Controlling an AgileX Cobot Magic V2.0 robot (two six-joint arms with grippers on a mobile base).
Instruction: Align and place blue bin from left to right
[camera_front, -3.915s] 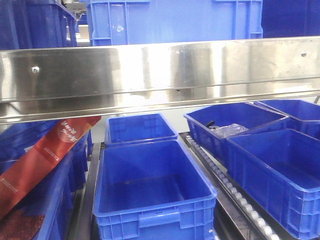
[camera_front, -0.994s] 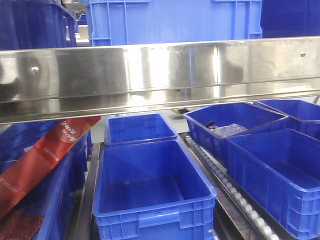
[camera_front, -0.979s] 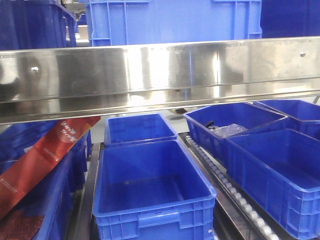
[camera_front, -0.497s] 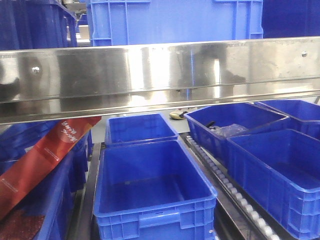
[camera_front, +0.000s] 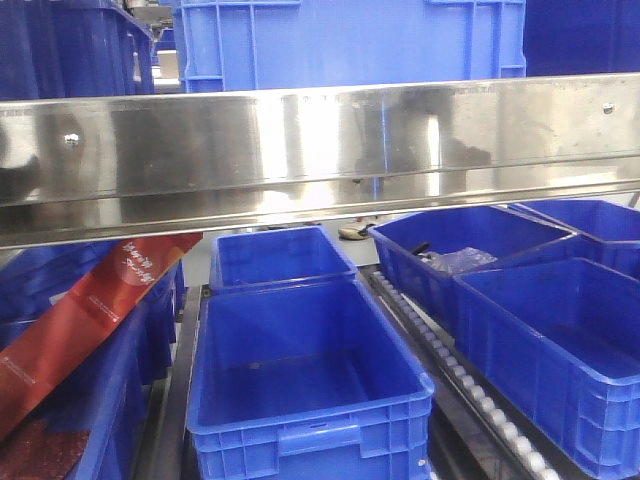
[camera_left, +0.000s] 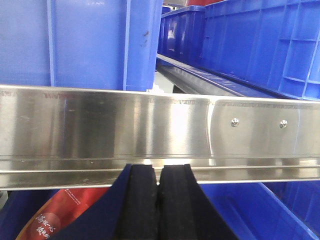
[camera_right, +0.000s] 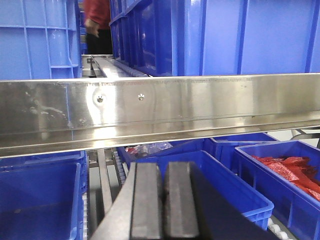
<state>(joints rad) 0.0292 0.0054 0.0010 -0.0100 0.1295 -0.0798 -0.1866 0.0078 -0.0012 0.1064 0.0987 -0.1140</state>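
Observation:
The blue bin (camera_front: 350, 40), a lighter-blue ribbed crate, stands on the upper shelf behind the steel rail (camera_front: 320, 140). The left wrist view shows its wall (camera_left: 85, 45) just above the rail. My left gripper (camera_left: 158, 172) is shut and empty, with its black pads pressed together below the rail (camera_left: 150, 125). My right gripper (camera_right: 163, 167) is likewise shut on nothing, low in front of the rail (camera_right: 200, 105), with a blue crate wall (camera_right: 250, 35) above. Neither gripper touches the bin. Neither shows in the front view.
Darker blue bins fill the lower level: two in the centre lane (camera_front: 300, 370), others on the right (camera_front: 560, 350), one holding a clear bag (camera_front: 455, 260). A red packet (camera_front: 90, 310) leans at left. Roller tracks (camera_front: 450, 370) run between lanes. Red packets (camera_right: 287, 167) fill a right bin.
A small tan object has come into view just under the rail behind the centre bins. The bins and the red packet have not moved.

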